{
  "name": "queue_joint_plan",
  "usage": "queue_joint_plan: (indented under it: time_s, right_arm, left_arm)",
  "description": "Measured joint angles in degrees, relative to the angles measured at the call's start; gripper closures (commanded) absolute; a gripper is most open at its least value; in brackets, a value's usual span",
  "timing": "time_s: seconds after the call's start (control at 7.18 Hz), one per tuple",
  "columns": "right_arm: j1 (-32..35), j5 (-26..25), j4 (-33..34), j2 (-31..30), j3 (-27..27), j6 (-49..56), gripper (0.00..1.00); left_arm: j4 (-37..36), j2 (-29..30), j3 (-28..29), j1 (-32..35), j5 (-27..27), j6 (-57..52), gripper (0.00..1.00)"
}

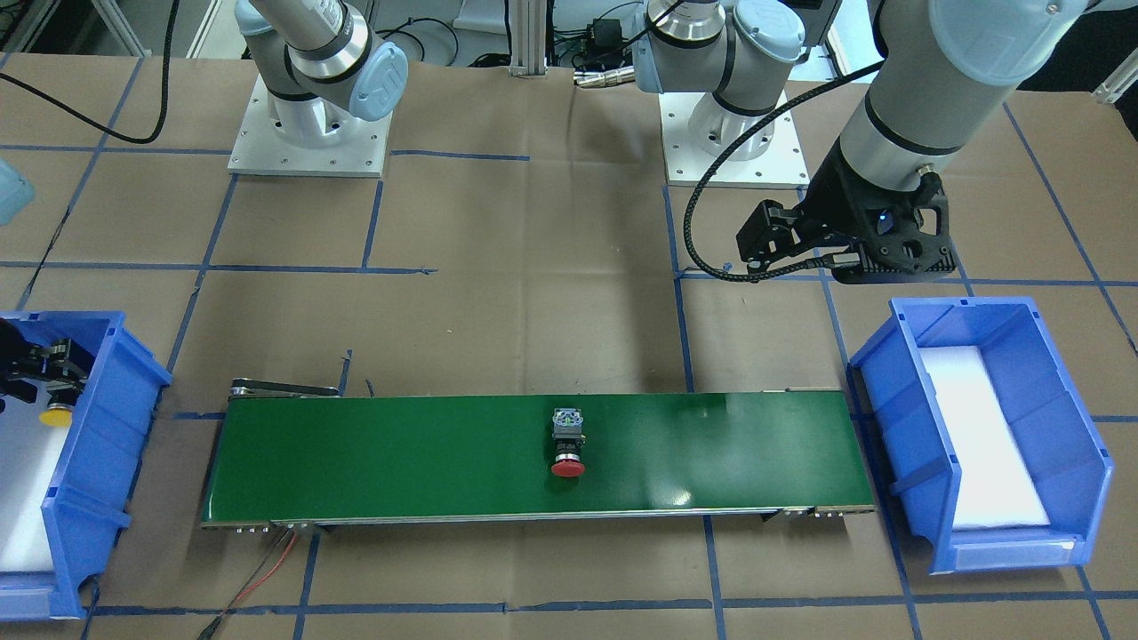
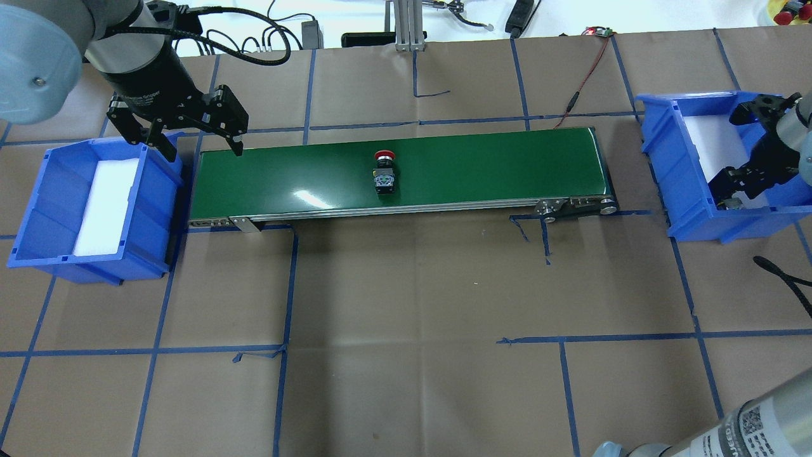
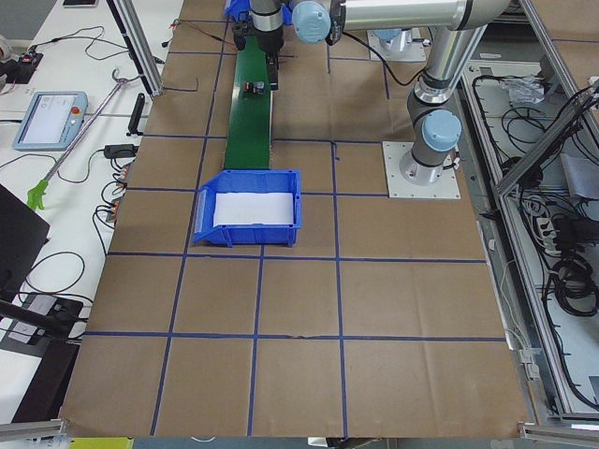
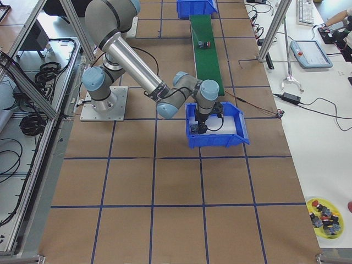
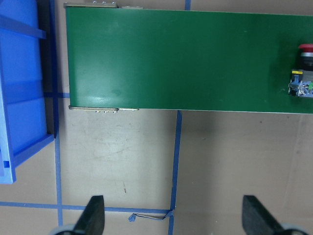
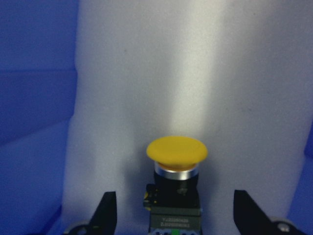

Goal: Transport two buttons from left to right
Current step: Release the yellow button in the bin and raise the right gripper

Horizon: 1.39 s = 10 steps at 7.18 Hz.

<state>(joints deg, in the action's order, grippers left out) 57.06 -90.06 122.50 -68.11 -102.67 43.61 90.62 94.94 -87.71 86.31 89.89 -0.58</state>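
Low in my right wrist view, the right gripper (image 6: 174,205) has its fingers spread wide, holding nothing. The yellow button (image 6: 177,152) lies between them untouched, on the white foam (image 6: 146,73) of a blue bin (image 6: 34,98). Its long axis runs up the frame, cap toward the top. In the overhead view, the red button (image 2: 384,170) lies mid-belt on the green conveyor (image 2: 482,165) (crosswise, cap toward the top edge). At upper left, the left gripper (image 2: 204,152) hangs wide open and empty near the belt's end.

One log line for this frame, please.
left gripper open, near left end of belt | right gripper open, straddling yellow button in right bin | red button mid-belt
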Motion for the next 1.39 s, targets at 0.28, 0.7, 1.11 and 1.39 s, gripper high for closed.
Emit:
queue_joint_plan:
  time_s: [0.28, 0.7, 1.11, 1.39]
  right_arm:
    - [0.28, -0.05, -0.5, -1.77, 0.34, -0.27, 0.0]
    - [1.43, -0.45, -3.98, -9.72, 3.03, -2.02, 0.0]
    - [7.63, -0.74, -18.77, -13.63, 10.95, -12.18, 0.0]
    - [15.13, -1.19, -24.96, -15.59, 14.12, -28.36, 0.0]
  left_arm:
    - [0.0, 0.01, 0.0, 0.0, -0.06, 0.02, 0.0]
    - [0.0, 0.05, 0.06, 0.0, -0.12, 0.04, 0.0]
    - [0.0, 0.1, 0.09, 0.0, -0.15, 0.05, 0.0]
    - [0.0, 0.15, 0.14, 0.0, -0.16, 0.05, 0.0]
